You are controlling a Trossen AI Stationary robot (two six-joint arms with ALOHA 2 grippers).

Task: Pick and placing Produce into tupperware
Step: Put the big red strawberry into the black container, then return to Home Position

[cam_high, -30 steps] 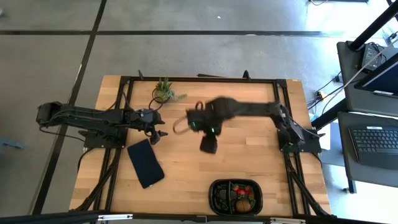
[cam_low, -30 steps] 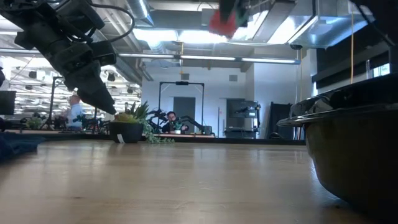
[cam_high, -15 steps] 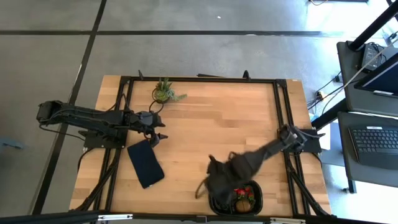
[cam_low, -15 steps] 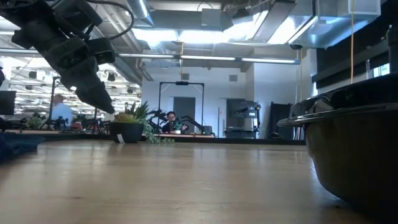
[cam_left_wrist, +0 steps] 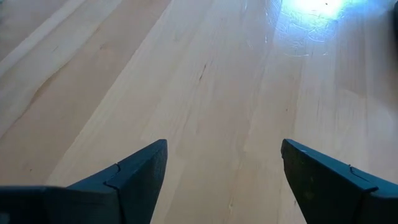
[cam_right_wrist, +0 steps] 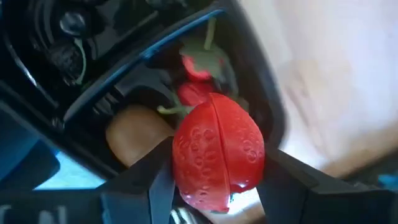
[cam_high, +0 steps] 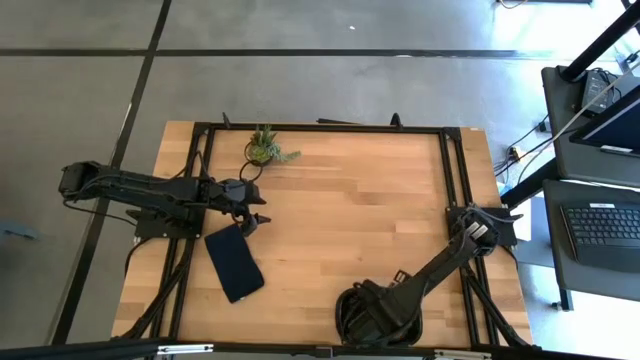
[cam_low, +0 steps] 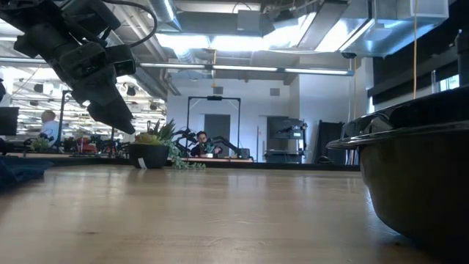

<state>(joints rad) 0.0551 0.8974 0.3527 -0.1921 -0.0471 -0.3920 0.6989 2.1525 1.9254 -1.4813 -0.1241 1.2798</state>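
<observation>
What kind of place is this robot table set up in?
Probably a robotics lab or open workshop: the light wooden table stands on bare grey concrete floor, exposed ceiling ducts run overhead, and a person at a far workbench sits behind it.

strawberry (cam_right_wrist: 217, 152): red, dimpled | kiwi (cam_right_wrist: 138, 132): brown | tupperware (cam_right_wrist: 149, 53): black | table (cam_high: 350, 215): pale wood

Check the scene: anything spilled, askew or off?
Nothing stands out. The right tool holds a strawberry over the black tray, where other fruit already sits. The left tool hangs open above bare wood. No produce lies loose on the table.
</observation>
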